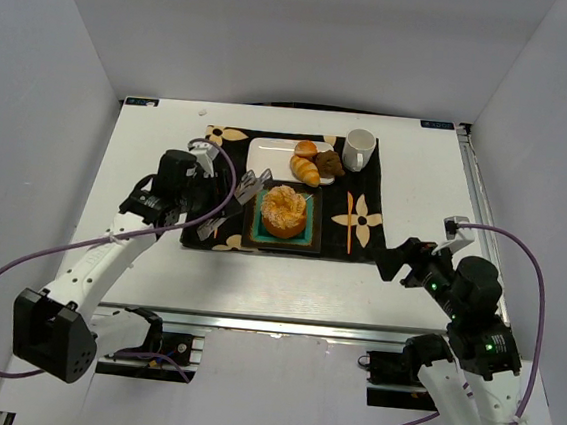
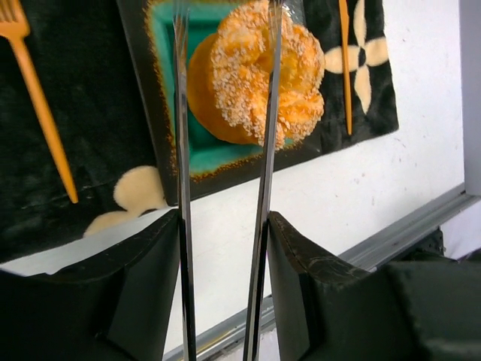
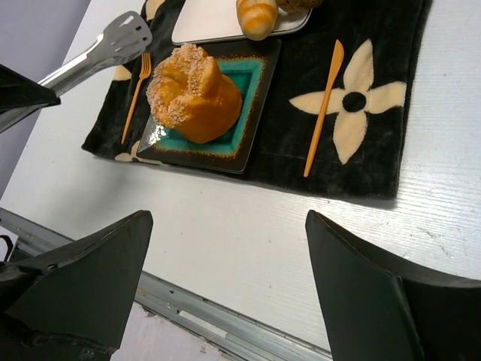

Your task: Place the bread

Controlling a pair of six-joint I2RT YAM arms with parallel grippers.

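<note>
Bread placed on the plate; tongs clear of it.
Round golden sugar-crusted ring of bread (image 1: 285, 211) sits centred on the teal square plate (image 3: 244, 75), on the black flowered placemat (image 1: 336, 243). Steel tongs (image 3: 105, 47) at its 10 o'clock, blades apart and off it, so judged set down. Left gripper (image 2: 224, 226) pinches the tong arms, which its wrist view shows. Right gripper (image 3: 227, 218), at 4 o'clock, is spread wide and empty.

We see a white table (image 1: 286, 288) boxed in on the left, back and right by plain white wall panels (image 1: 301, 33). A metal rail (image 1: 283, 325) runs along the table's near edge. Soft, even light falls over our view and leaves only faint shadows.
</note>
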